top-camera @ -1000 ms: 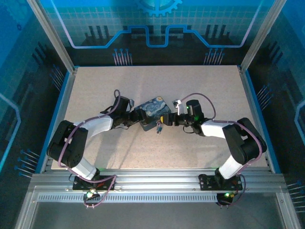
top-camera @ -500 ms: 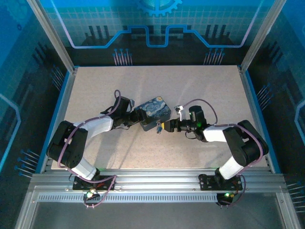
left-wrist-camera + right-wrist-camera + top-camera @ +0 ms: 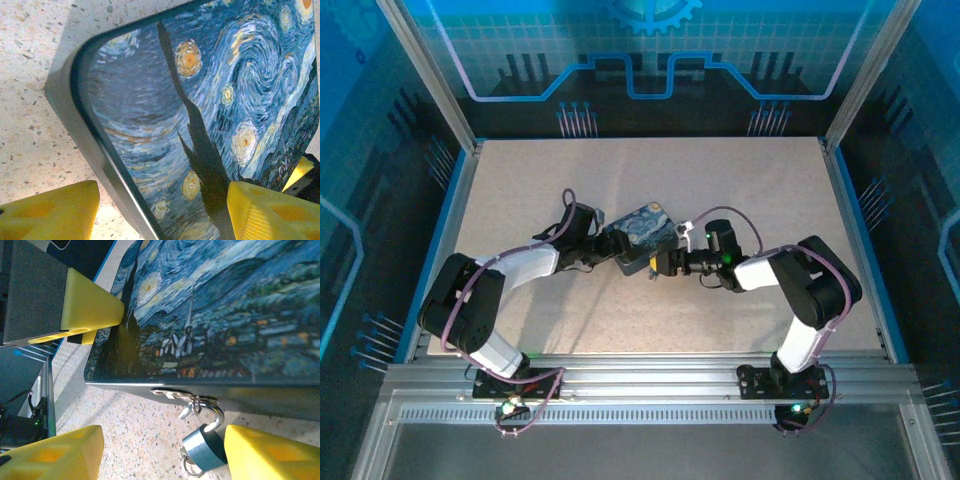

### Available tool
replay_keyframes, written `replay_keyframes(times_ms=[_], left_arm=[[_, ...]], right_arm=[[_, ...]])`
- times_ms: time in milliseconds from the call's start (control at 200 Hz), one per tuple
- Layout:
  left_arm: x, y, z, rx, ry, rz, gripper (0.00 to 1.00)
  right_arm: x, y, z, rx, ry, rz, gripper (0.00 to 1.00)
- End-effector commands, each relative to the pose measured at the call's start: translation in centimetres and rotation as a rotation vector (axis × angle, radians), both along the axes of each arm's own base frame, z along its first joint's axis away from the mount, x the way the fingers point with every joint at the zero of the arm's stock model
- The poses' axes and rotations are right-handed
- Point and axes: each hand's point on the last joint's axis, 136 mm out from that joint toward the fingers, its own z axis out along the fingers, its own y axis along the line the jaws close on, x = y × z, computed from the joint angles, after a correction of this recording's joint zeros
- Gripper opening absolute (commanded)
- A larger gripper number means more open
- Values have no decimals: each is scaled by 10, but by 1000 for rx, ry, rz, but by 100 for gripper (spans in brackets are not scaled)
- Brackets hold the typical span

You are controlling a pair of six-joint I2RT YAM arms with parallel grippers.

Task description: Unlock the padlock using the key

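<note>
The right arm has been folded in tighter over the last second, and its claw [image 3: 658, 264] has been brought down and in against the near side of the tin [image 3: 642, 232]; the left arm and the tin have not been shifted.

The tin is lain flat on the bench [image 3: 740, 180] and is braced at its left end by the left claw [image 3: 603, 243]. That claw's jaws are spread wide astride the tin's rounded corner, one yellow finger [image 3: 270, 212] laid over the lid and the other beside the wall with a lit strip of bench between. No squeeze is shown, so the tin is judged to be steadied against sliding, not clamped.

The padlock [image 3: 202, 450] is hung by its shackle from a small hasp on the tin's near wall and is rested on the bench just beside that wall. It is framed by the right claw, whose jaws are parted with nothing held; the padlock lies just beside one of its fingers [image 3: 270, 455]. A thin metal loop [image 3: 187, 463] is seen at the padlock's base; it is taken to be the bow of the key, seated in the keyhole, though this cannot be confirmed. The claw is judged to be lined up for pinching that bow and turning it.

The tin is made of smooth, glossy printed metal with a dark rim and soft corners. The padlock is a short round drum of dark teal-blue metal with a bright curved shackle. The fingers are matt yellow wedges, and the bench is a pale speckled, stone-like sheet
</note>
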Motion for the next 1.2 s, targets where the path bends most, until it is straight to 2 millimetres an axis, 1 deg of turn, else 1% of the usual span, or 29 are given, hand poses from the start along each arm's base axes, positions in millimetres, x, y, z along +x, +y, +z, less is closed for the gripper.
replay_keyframes(times_ms=[0,340,625,860,965,1196], left_arm=[[-25,7,-23,51,102,6,69],[-27,7,-22,53,100,9,69],[-26,6,-21,53,99,9,68],[-26,5,-21,52,98,7,68],[-26,4,-20,51,98,4,68],[-26,3,-20,49,100,4,68]], right_arm=[[0,13,6,32,-17,46,63],[-2,17,-6,29,20,64,58],[2,15,-13,11,26,48,63],[7,21,-4,57,-8,60,62],[8,23,-3,73,-13,69,62],[3,25,3,106,-41,98,59]])
